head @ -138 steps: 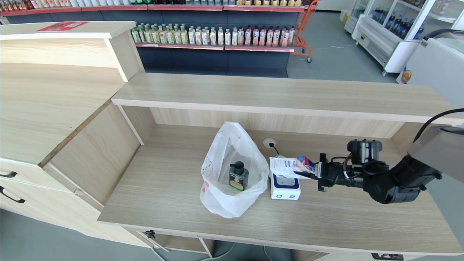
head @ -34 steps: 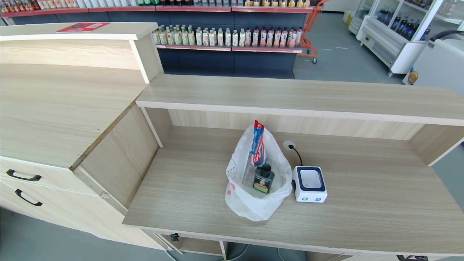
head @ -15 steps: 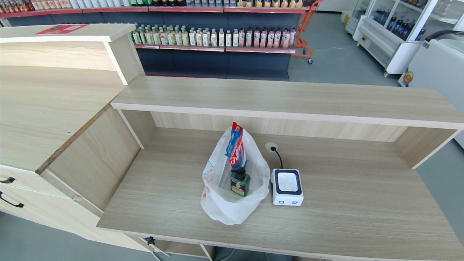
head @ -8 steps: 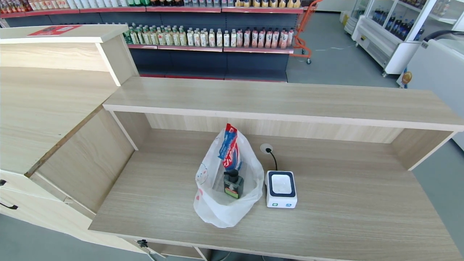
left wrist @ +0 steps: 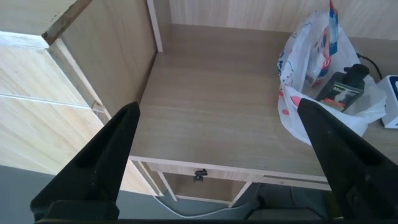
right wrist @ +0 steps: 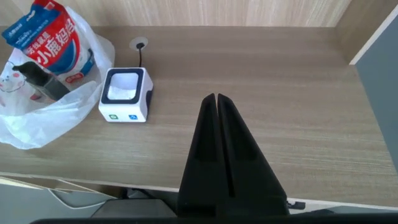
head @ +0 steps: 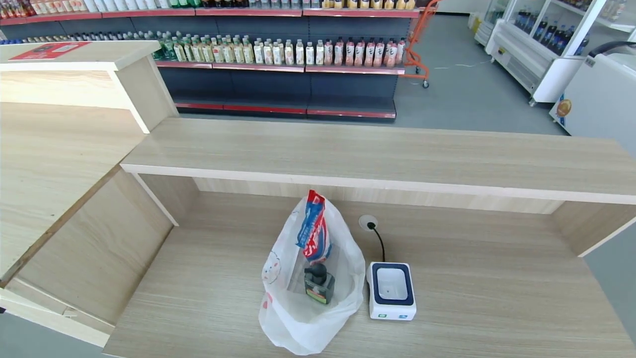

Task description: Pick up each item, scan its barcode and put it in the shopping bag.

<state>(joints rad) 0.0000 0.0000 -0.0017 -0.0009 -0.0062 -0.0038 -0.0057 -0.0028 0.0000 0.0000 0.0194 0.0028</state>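
Snack packet (head: 313, 233) gone from over scanner (head: 392, 291), now upright in shopping bag (head: 298, 325). Desk (head: 497, 308) carries bag just beside scanner, so short carry after scan. Pump bottle (head: 319, 286) stands before packet, both bagged. We hold left fingers (left wrist: 102, 165) spread wide, empty; right fingers (right wrist: 214, 155) pressed together, empty.

Noted white plastic shopping bag (head: 290, 328) standing open-mouthed, well ahead of right gripper (right wrist: 216, 96) and off to its left, ahead-right of left gripper (left wrist: 217, 106). Inside: red-blue-white packet (head: 313, 231) upright, poking above rim; dark pump bottle (head: 319, 286) upright against it. Logged white, navy-framed scanner (head: 391, 291) just beside bag, on right gripper's side.
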